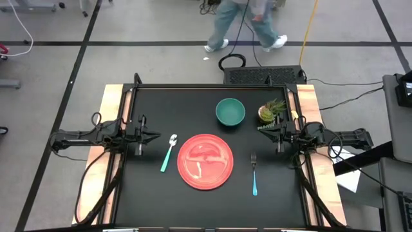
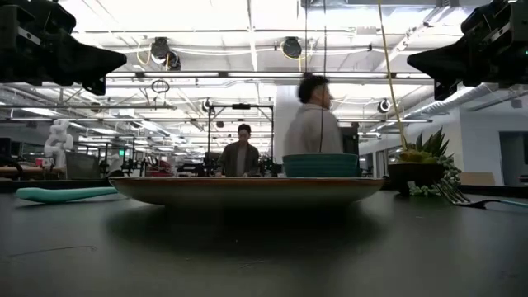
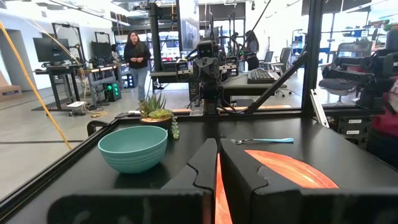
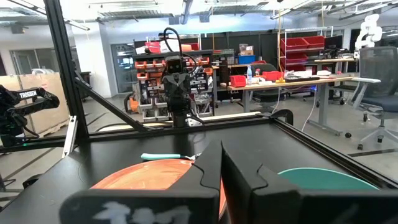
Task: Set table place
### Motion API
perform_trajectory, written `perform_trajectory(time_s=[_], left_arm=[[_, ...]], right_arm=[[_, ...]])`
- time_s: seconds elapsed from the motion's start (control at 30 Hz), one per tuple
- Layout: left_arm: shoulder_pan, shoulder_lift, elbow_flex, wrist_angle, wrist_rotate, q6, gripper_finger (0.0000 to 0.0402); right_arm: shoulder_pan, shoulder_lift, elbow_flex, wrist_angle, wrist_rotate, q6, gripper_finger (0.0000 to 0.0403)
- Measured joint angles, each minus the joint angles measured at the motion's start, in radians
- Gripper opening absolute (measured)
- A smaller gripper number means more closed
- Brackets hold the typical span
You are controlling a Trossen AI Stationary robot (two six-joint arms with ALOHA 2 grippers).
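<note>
On the table (image 1: 154,193) sit the plate (image 1: 205,161) and bowl (image 1: 230,111); both end effectors (image 1: 156,136) (image 1: 261,127) pinched closed, empty; "TROSSEN" lettering on the far arm (image 4: 28,99).

So there's a small potted plant (image 1: 271,111) sitting near the far right corner of the tabletop, spiky green leaves in a dark pot. Beyond the far edge a black mat (image 1: 264,76) lies on the floor with a coiled black cable (image 1: 232,62) beside it. A person in teal trousers (image 1: 243,24) is on the floor out there, blurry. A yellow cord (image 1: 309,29) runs down nearby.
</note>
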Motion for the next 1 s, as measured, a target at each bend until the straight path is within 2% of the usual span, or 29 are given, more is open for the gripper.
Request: perform_trajectory(time_s=[0.9, 1.0], left_arm=[[0.0, 0.0, 0.0, 0.0, 0.0, 0.0, 0.0026], [0.0, 0.0, 0.0, 0.0, 0.0, 0.0, 0.0026]], right_arm=[[0.0, 0.0, 0.0, 0.0, 0.0, 0.0, 0.0], [-0.004, 0.003, 0.0, 0.032, 0.011, -0.11, 0.0]])
